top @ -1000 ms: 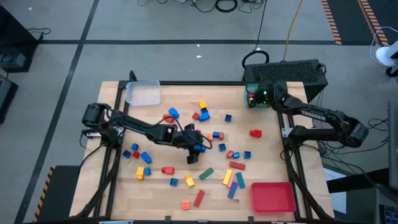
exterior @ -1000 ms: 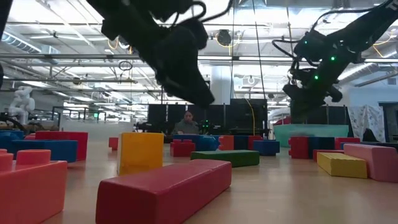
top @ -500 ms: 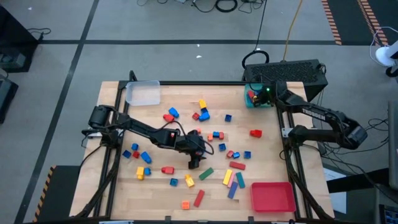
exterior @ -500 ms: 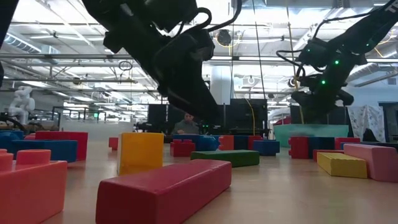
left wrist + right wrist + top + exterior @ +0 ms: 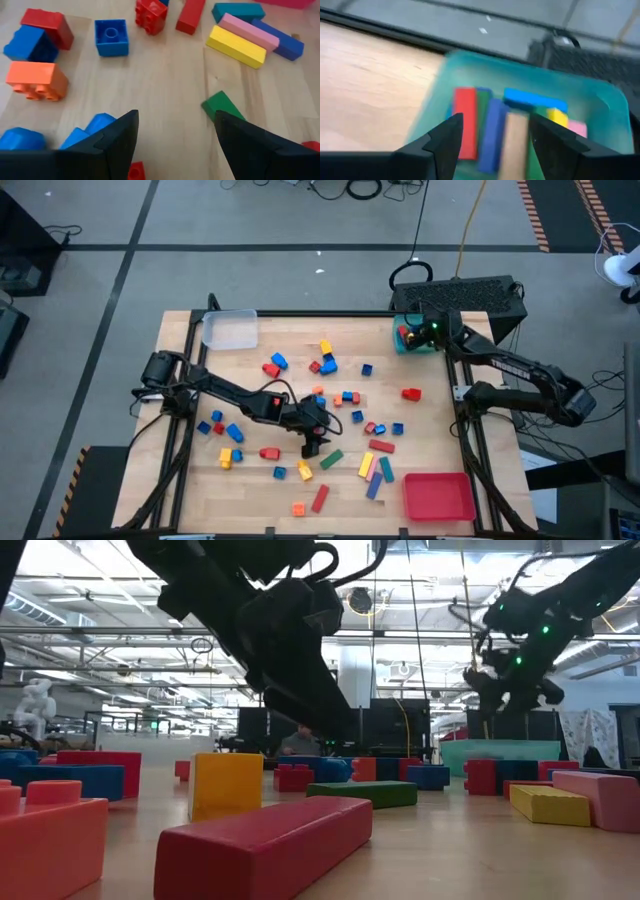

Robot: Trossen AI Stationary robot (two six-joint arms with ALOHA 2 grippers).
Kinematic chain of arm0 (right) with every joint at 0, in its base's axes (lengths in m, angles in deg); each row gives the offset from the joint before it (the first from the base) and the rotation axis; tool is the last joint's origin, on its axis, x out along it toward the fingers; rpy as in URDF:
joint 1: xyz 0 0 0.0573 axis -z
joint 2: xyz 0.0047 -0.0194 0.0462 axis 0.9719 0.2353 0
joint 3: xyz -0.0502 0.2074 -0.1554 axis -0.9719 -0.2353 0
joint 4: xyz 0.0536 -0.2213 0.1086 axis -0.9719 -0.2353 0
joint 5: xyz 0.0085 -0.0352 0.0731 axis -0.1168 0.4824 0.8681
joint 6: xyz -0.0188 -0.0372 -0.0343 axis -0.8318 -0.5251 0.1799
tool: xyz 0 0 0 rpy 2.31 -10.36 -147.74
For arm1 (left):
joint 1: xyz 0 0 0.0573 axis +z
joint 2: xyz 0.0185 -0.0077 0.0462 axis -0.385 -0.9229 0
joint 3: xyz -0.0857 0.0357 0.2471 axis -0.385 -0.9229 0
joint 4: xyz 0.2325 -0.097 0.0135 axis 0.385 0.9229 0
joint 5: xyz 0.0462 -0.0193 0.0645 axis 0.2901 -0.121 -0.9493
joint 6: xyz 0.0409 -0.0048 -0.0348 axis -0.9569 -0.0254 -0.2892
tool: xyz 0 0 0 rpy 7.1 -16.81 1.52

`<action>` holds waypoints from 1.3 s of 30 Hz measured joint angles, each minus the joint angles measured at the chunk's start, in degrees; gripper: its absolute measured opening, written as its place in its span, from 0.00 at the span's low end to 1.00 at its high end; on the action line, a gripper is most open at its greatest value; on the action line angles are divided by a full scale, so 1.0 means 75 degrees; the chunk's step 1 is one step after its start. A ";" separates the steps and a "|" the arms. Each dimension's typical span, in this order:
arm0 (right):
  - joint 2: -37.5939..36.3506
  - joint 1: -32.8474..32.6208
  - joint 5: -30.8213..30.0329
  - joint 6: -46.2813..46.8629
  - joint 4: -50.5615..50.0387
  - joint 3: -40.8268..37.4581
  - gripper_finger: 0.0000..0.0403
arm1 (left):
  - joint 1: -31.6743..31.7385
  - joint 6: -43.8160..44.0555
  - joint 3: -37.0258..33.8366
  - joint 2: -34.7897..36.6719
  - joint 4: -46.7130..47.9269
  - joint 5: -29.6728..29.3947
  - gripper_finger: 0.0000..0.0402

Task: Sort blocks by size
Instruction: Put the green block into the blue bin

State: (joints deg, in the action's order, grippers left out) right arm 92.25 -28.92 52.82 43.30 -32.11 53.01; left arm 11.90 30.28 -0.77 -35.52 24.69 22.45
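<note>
Clear tray (image 5: 230, 330): far-left corner of the table (image 5: 180, 510), nothing visible inside, probably meant for one size class
Left gripper (image 5: 311, 442): low over the middle of the table, fingers apart and empty, bare wood between them in its wrist view; likely lining up on a loose brick
Green brick (image 5: 222, 106): just beside one finger of the left gripper, the nearest likely pick, though I cannot tell which block is the target
Blocks (image 5: 322, 362): most lie scattered across the table, small cubes and medium bricks from the left side through the middle
Crowding: blue pieces (image 5: 95, 125) sit against the other left finger, and an orange brick (image 5: 36, 80) and a blue cube (image 5: 111, 36) lie farther ahead, so closing could nudge neighbours
Long bars (image 5: 374, 470): yellow, pink, blue and teal ones lie together near the red tray (image 5: 438, 496), with nothing visible inside it
Right gripper (image 5: 492, 142): over the teal tray (image 5: 410, 340) at the far-right corner, fingers apart, nothing between them
Teal tray contents: red, blue, yellow and pink long bars already lie inside, so this tray seems to collect the long size
Red brick (image 5: 411, 393): alone on the right side, well apart from both grippers
</note>
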 joint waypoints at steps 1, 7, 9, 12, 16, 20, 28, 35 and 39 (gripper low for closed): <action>-0.0184 -0.0140 -0.0004 -0.0069 -0.0002 0.0000 0.51 | -0.0060 0.0007 0.0000 0.0000 -0.0006 -0.0078 0.65; -0.0935 -0.1267 -0.0037 0.0304 -0.0189 0.0000 0.42 | -0.0388 0.0509 0.0000 0.0000 -0.0498 -0.0156 0.65; -0.1043 -0.1745 -0.0046 0.0490 -0.0268 0.0000 0.39 | -0.0524 0.0836 0.0003 -0.0033 -0.0698 -0.0346 0.65; -0.1089 -0.2486 -0.0135 0.0891 -0.0266 0.0000 0.35 | -0.0843 0.1161 0.0009 -0.0105 -0.0721 -0.1104 0.65; -0.1037 -0.3622 -0.0798 0.1203 -0.0266 0.0000 0.31 | -0.1317 0.1638 0.0035 -0.0324 -0.0725 -0.2416 0.65; -0.0962 -0.4717 -0.1646 0.1500 -0.0201 -0.0003 0.28 | -0.1694 0.1658 0.0240 -0.0664 -0.0789 -0.2987 0.65; -0.0785 -0.6604 -0.2502 0.2682 -0.0105 -0.0003 0.28 | -0.1931 0.2057 0.0808 -0.1406 -0.0742 -0.3319 0.65; -0.0537 -0.7698 -0.3298 0.3202 -0.0084 -0.0003 0.28 | -0.1938 0.2443 0.1362 -0.2058 0.0243 -0.3542 0.65; -0.0347 -0.7964 -0.3301 0.3251 -0.0017 -0.0003 0.28 | -0.1950 0.2460 0.1486 -0.2219 0.0408 -0.3596 0.65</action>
State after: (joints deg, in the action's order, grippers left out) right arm 89.65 -88.65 28.06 67.68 -32.24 52.99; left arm -2.72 48.73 10.38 -52.16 27.76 -4.52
